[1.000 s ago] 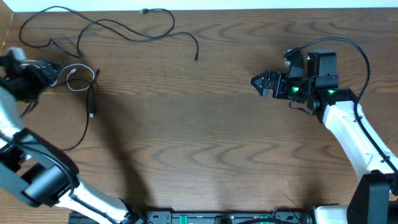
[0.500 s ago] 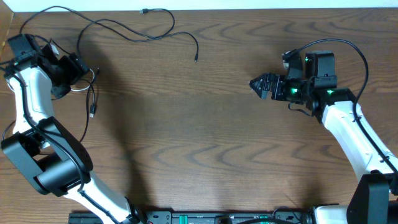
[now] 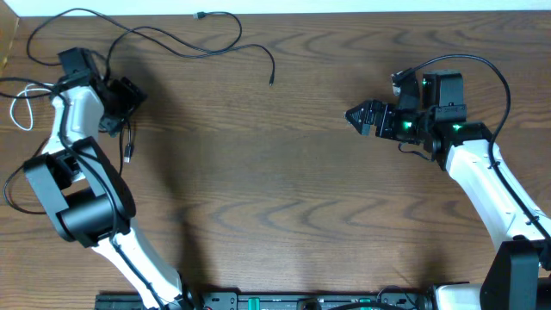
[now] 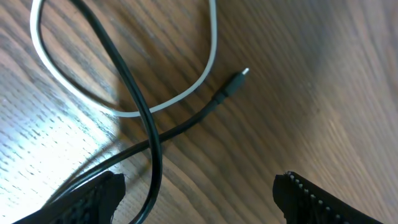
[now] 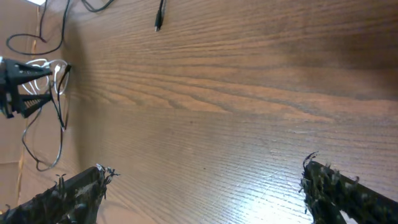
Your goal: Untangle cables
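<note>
Wood-grain counter, cables lying at far-left corner. Count: 3 cables, i.e. 2 black, 1 white. Long black one trails along the top edge. 2nd black and white cable cross just in front of left end effector, which hangs spread w/ nothing gripped. Right end effector is wide apart too, empty, well away from them. Cords look light, limp, prob. slippery (a tug at a crossing would likely drag the neighbour). Best hold, I'd judge: just behind the plug, free end, gentle pinch.
</note>
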Available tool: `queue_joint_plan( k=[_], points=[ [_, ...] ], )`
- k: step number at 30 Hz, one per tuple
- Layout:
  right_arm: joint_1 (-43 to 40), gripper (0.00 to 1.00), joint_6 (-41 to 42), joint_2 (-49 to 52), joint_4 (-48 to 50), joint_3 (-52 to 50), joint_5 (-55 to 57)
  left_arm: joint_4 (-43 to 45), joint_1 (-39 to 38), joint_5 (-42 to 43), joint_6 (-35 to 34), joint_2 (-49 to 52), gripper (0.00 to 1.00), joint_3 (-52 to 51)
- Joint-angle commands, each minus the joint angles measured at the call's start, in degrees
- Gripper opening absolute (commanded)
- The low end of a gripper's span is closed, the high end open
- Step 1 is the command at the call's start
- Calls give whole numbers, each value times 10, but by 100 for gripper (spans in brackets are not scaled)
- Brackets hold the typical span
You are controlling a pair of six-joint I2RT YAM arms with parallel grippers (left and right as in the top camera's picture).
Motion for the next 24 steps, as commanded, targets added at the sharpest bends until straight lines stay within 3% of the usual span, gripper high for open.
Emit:
queue_joint_plan(
  k=[1,9,12,15,20,21,24],
  points=[
    [3,99,16,-1,-3,3,-2,1,-4,-59,-29,17,82,-3],
    [4,99,15,-1,-4,4,-2,7,-3,-59,-2,25,77,-3],
    [4,99,15,-1,-5,4,-2,28,-3,-59,33,32,75,-3],
    [4,99,15,-1,-5,4,-2,30,-4,-59,63,37,66,-3],
    [5,99,15,-1,-4,4,-1,17,-4,-59,118,43,65,-4],
    [5,99,15,-1,-4,4,-1,16,-4,-59,129,43,60,-4],
    [5,99,15,-1,-4,4,-1,10,-4,-59,139,43,30,-4]
  ],
)
